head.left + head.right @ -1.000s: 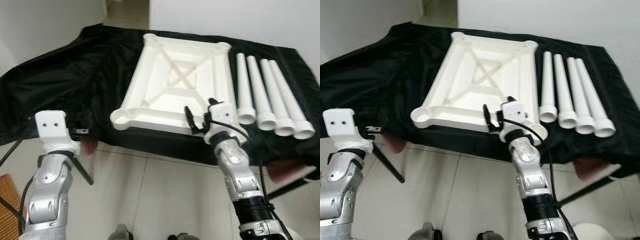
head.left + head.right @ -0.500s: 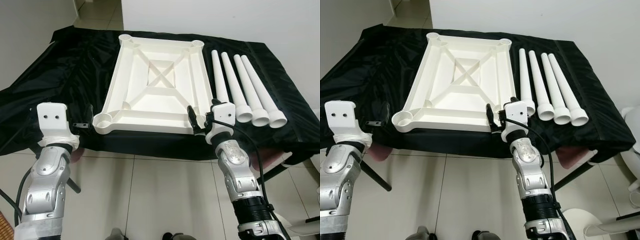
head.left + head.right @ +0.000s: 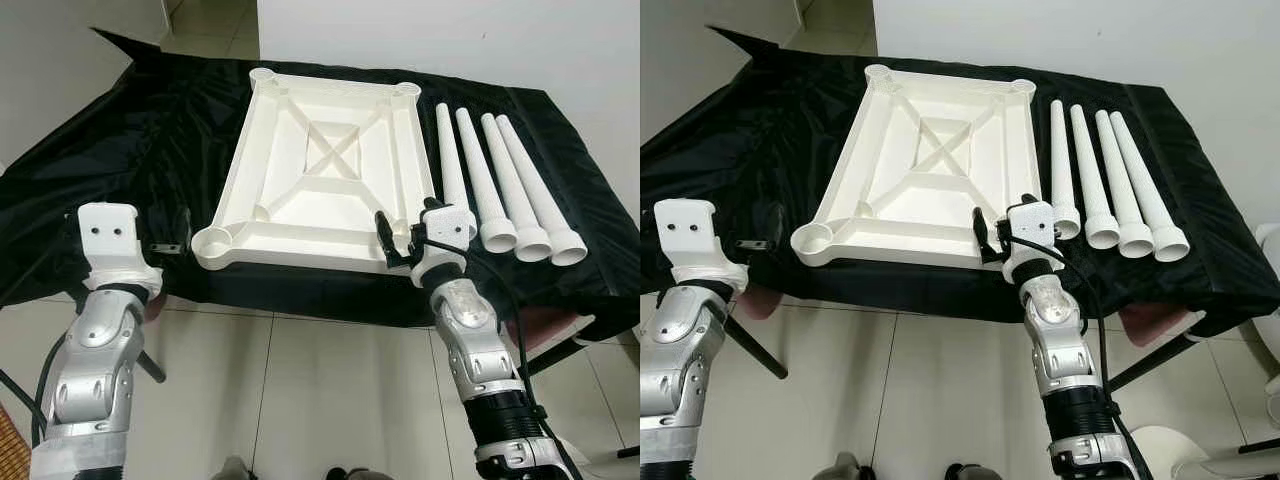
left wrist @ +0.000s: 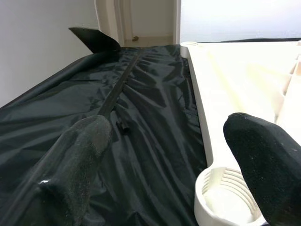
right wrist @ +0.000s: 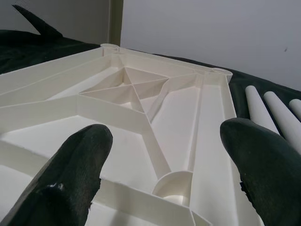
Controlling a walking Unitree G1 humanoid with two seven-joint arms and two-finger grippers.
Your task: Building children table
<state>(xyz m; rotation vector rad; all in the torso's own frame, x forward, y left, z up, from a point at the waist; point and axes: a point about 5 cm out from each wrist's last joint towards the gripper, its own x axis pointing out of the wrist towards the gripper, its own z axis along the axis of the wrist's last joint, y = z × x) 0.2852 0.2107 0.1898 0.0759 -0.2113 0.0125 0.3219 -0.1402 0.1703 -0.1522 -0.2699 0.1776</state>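
Black cloth (image 3: 150, 140) covers the counter (image 3: 1200, 270), and on it the white plastic tabletop (image 3: 330, 170) lies underside up, its cross ribs and four corner sockets showing. Just beside it, on the robot's right, four white legs (image 3: 500, 190) lie in a row, wide ends toward the robot. Against a second ago the whole scene has shifted in view and sharpened, so the head camera has moved and steadied; the parts themselves look undisturbed. The right gripper (image 3: 398, 240) hovers at the tabletop's near right corner socket (image 5: 176, 186), jaws spread wide and holding nothing. The left gripper (image 4: 164, 155) hangs at the counter's near edge by the near left socket (image 4: 225, 197), jaws likewise wide apart and empty. No leg is fitted yet, so assembly has not begun; the robot looks settled to reach for a first leg.
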